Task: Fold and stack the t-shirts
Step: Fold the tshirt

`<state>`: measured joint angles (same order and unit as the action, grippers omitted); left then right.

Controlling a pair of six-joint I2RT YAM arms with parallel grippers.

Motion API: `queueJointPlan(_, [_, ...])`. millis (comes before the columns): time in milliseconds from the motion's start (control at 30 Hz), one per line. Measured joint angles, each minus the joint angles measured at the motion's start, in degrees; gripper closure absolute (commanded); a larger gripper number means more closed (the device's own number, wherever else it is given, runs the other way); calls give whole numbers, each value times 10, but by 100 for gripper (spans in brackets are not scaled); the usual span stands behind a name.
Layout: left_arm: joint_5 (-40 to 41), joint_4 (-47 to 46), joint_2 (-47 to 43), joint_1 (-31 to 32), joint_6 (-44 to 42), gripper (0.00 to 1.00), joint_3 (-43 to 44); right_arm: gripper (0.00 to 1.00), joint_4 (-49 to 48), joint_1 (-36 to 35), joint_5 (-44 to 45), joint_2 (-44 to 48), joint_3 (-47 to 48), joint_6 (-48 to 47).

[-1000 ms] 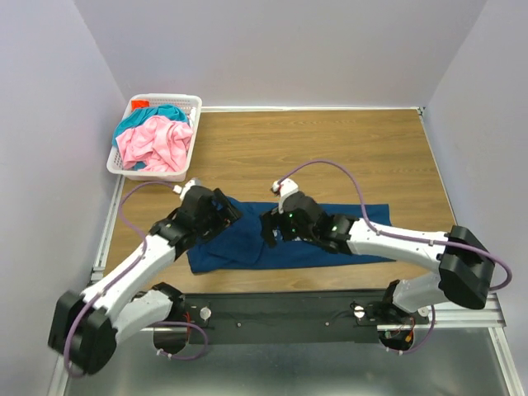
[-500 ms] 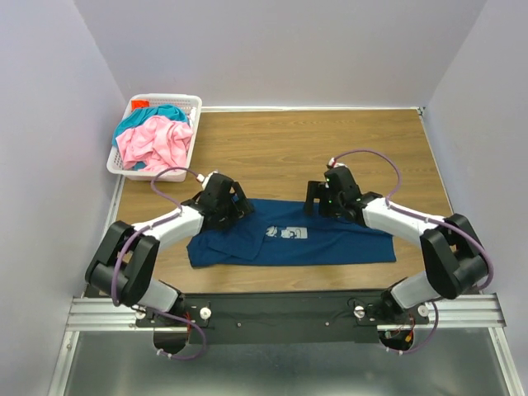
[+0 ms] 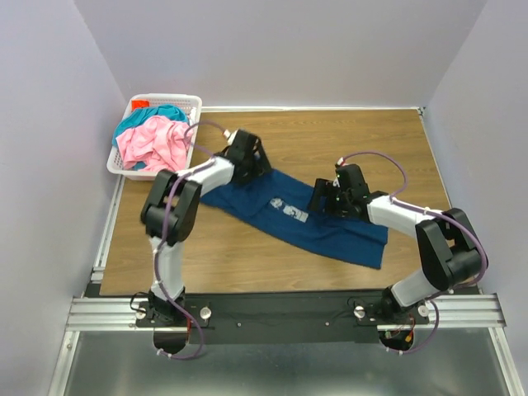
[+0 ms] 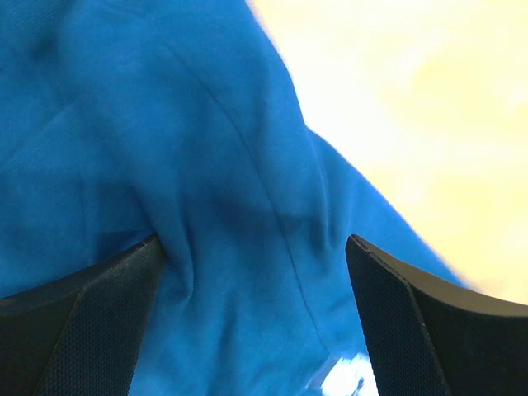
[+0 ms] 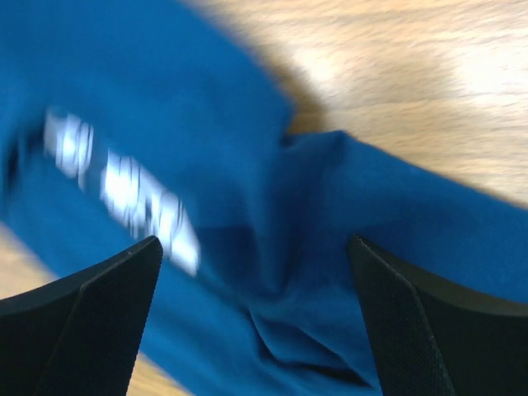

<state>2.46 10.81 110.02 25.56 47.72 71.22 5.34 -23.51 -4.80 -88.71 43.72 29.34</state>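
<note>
The dark blue t-shirt lies slantwise on the wooden table, from back left to front right, with its white print facing up. My left gripper is down on its far left end, jaws apart, with blue cloth bunched between the fingers. My right gripper is down on the shirt's far edge right of the print, jaws apart over a crease; the print shows blurred at the left. The pink t-shirt and the teal t-shirt lie crumpled in the basket.
The white lattice basket stands at the table's back left corner against the wall. Bare wood lies behind the shirt and at the front left. Walls close in the left, back and right.
My left arm swung toward the back and the blue shirt went with it: its left end moved far back toward the basket, turning it from level to slanted. The print is uncovered.
</note>
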Motion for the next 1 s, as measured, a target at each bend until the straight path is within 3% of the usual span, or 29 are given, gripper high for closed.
queueJointPlan(133, [16, 55, 174, -1, -48, 2, 266, 0, -11, -3, -34, 20, -24, -4])
queueJointPlan(333, [-10, 131, 352, -4, -98, 2, 557, 0, -18, -69, -88, 48, -56, -6])
queueJointPlan(433, [-58, 127, 369, -5, -112, 2, 583, 0, -29, -124, -114, 37, -52, -14])
queueJointPlan(667, [-92, 101, 358, -5, -121, 2, 555, 0, -19, -216, -158, 25, -37, -37])
queueJointPlan(1000, [-140, 73, 346, -6, -134, 2, 531, 0, 49, -216, -77, 34, 33, -46])
